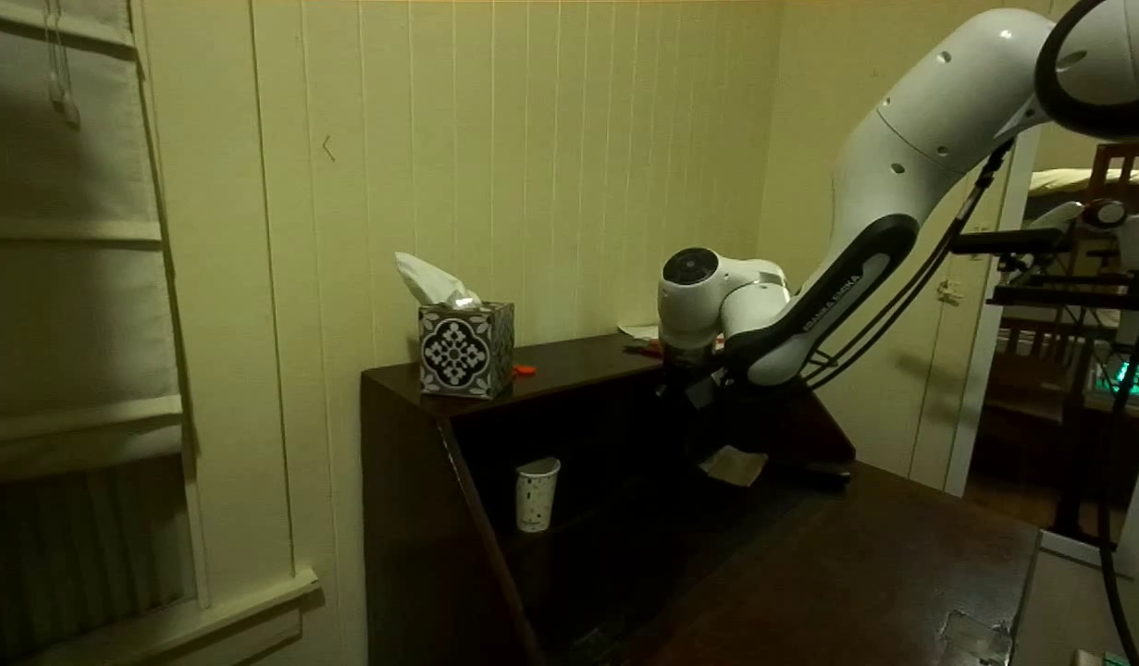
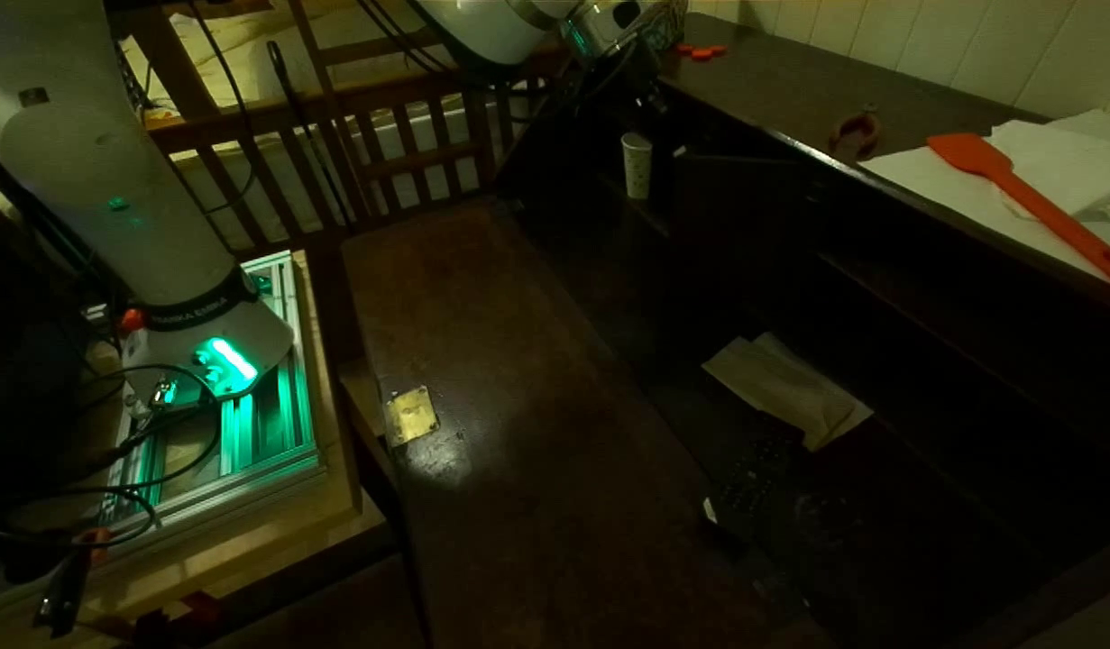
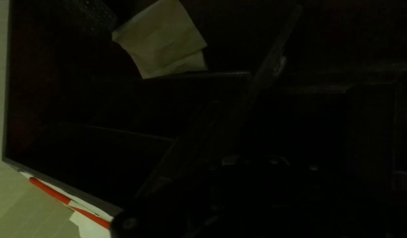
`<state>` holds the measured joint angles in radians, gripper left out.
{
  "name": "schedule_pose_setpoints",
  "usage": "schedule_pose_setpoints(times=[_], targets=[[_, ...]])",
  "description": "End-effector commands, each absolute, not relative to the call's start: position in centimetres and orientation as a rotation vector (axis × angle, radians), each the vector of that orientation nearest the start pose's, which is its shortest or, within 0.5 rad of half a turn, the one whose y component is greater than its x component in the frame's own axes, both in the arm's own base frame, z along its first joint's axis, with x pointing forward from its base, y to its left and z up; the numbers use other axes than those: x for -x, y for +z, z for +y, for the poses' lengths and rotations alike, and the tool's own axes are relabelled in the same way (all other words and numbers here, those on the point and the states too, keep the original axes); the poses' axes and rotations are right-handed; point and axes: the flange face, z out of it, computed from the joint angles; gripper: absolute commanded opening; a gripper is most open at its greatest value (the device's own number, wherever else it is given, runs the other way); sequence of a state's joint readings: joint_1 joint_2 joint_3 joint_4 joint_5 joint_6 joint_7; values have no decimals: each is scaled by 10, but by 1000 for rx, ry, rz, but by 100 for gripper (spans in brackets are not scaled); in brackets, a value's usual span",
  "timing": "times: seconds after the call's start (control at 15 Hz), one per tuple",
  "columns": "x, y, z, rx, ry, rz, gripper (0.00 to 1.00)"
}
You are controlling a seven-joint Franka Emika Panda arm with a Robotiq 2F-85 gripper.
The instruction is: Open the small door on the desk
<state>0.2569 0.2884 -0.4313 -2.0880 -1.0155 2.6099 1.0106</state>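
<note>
The dark brown desk (image 1: 902, 555) shows in both exterior views, its flat writing surface (image 2: 518, 379) in front of the shadowed cubbyholes. The small door (image 2: 735, 203) is a dark panel in the cubbyhole area that appears to stand out at an angle, ajar. In the wrist view the door (image 3: 223, 129) slants across the middle, with a small metal piece (image 3: 280, 66) on its edge. My gripper (image 1: 697, 393) is at the cubbyhole opening below the desk's top. The gripper (image 2: 650, 97) is above the cup, near the door's upper corner. Its fingers (image 3: 256, 162) are too dark to judge.
A speckled paper cup (image 1: 537, 495) stands on a cubbyhole shelf. A tissue box (image 1: 465, 351) and a red spatula (image 2: 1023, 194) on white paper (image 2: 933, 180) are on the desk top. A folded brown paper (image 2: 784, 388) and a dark remote-like object (image 2: 762, 460) lie inside the desk.
</note>
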Motion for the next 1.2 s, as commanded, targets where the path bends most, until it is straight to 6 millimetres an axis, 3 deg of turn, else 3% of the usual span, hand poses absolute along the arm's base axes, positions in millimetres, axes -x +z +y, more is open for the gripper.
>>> schedule_pose_setpoints(times=[0.0, 0.53, 1.13], targets=[[-581, 328, -90, -2430, 618, -409, 0], [-562, 329, -137, -2368, 604, -512, 0], [-541, 315, -172, -2322, 599, -601, 0]])
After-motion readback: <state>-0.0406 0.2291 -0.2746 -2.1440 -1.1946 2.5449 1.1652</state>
